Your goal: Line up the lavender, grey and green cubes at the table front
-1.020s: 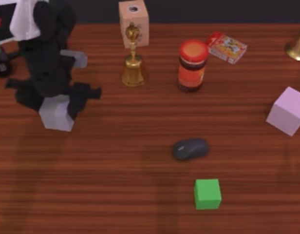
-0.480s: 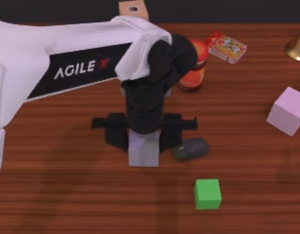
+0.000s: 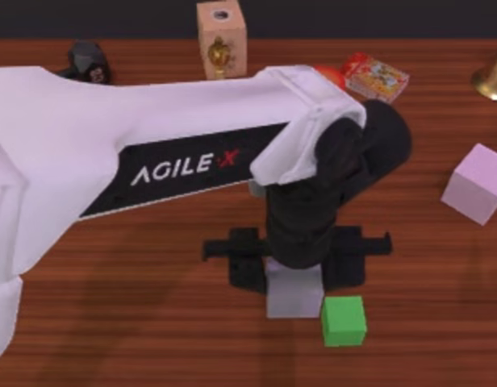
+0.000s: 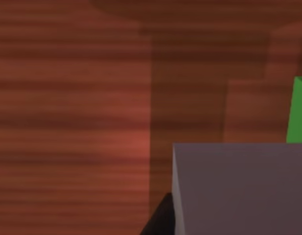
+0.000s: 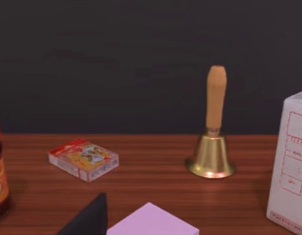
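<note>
One cube in hand: left gripper (image 3: 294, 270) clamping grey cube (image 3: 294, 294), lower centre.
Reason: lowering beside green cube (image 3: 344, 320), starting row.
Pending: lavender cube (image 3: 476, 183), right edge.
Right gripper: unseen.

Left arm (image 3: 152, 161) reaching across the counter (image 3: 111, 322), left gripper (image 3: 295, 270) closed on the grey cube (image 3: 294, 294) near the front edge, just beside the green cube (image 3: 344, 320). Lavender cube (image 3: 477, 184) at the right edge. Tan block (image 3: 222, 32), card box (image 3: 376, 78) along the back edge.
</note>
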### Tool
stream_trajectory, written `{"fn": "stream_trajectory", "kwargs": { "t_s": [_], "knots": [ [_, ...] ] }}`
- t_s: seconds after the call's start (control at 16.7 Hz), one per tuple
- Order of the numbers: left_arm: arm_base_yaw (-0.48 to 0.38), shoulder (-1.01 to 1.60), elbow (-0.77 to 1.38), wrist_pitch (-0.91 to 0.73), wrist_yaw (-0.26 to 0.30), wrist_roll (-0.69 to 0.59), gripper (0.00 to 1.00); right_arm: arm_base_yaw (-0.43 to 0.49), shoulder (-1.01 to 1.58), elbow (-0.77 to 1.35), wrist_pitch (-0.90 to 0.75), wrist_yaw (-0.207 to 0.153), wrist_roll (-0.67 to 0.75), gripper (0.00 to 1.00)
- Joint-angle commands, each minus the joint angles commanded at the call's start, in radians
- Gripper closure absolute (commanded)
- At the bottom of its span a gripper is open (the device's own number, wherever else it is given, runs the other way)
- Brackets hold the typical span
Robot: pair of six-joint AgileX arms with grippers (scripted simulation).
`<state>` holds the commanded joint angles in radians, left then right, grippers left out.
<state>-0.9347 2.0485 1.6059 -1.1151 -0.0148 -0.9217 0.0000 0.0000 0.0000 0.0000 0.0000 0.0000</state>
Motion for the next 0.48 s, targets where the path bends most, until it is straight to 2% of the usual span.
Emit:
{"fn": "stream_trajectory", "kwargs": {
  "t_s": [0.24,0.48],
  "knots": [
    [0.004,0.009,-0.013,0.018,0.001,0.002,1.00,0.000,0.000,0.000,0.000,0.000,0.000,0.00],
    [0.002,0.048,-0.094,0.142,0.003,0.004,1.00,0.000,0.000,0.000,0.000,0.000,0.000,0.00]
  ]
}}
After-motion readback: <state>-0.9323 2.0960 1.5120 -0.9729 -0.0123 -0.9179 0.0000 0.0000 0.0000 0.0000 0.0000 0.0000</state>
